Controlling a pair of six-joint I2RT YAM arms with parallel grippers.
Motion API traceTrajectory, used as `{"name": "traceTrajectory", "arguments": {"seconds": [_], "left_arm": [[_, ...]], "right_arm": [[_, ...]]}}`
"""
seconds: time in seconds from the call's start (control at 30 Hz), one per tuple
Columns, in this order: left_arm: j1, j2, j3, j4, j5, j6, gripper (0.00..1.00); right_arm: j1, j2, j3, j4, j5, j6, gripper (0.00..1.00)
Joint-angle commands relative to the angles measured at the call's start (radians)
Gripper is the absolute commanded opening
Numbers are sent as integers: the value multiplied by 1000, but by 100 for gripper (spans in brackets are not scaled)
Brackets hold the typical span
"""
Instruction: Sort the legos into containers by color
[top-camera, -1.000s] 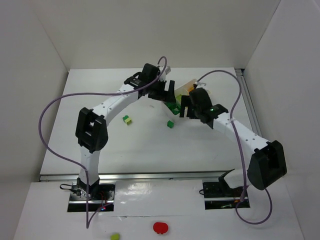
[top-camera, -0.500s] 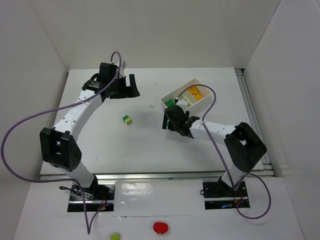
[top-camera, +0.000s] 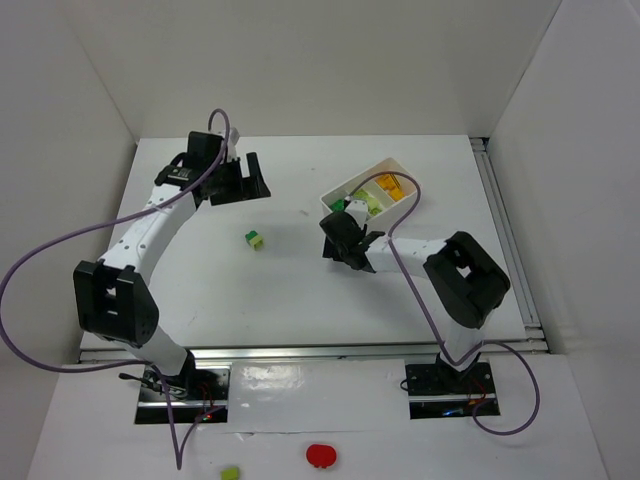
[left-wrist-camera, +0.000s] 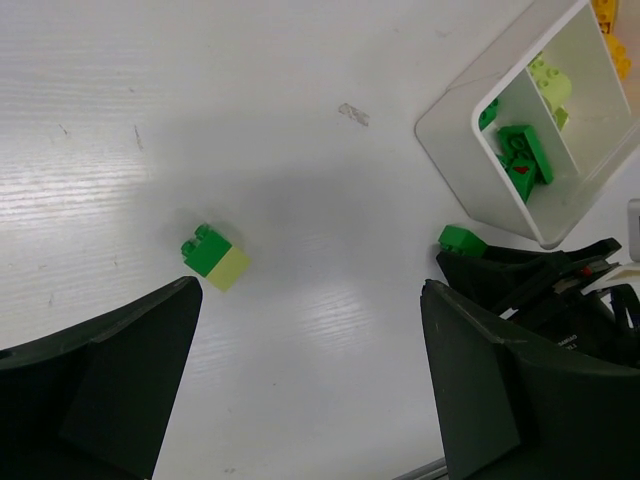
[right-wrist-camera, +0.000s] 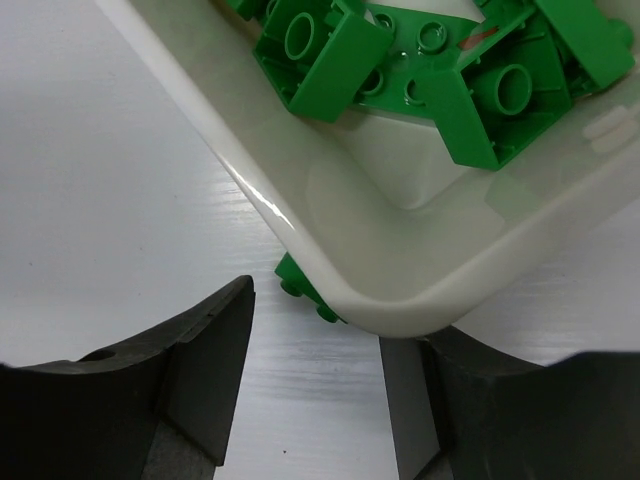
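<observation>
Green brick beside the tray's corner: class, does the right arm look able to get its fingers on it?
Probably yes, though tightly. The green brick lies between the right arm's open fingers, but the tray corner overhangs it and crowds one finger.

The divided tray (left-wrist-camera: 452, 128) sits right-rear on the desk (top-camera: 280, 290), bricks (right-wrist-camera: 420, 70) inside. A loose brick (left-wrist-camera: 461, 239) lies just beside its near corner; a two-brick stack (left-wrist-camera: 215, 257) lies well left

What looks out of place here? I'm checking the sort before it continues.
A dark green brick lies on the table, tucked against the tray's outer corner, not inside. A lime brick sits off the table, in front of the arm bases.
</observation>
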Motion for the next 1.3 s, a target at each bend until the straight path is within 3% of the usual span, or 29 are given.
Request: {"name": "traceTrajectory", "arguments": {"seconds": [0.0,0.13,0.3,0.43,0.73,0.97,1.27], "left_arm": [[8,-42,-1,16,19,-22,100],[8,-42,-19,36,30,-32,100],[8,-42,-28,36,30,-32,100],[17,-23,-28,36,39,-41,100],[42,-3,-48,36,65,-87,100],[42,73,-48,-60,-85,-61,100],[8,70,-142,-47,-120,-110,100]], "right_arm": [[9,12,33,58,29,15,59],[9,35,49,48,39,-5,59],[9,26,49,61,59,-15,31],[29,-15,58,41,59,-48,24],[54,-213,101,19,64,-165,22],[-17,-155,211,-13,96,-229,25],[-106,-61,259,-10,55,-214,26]]}}
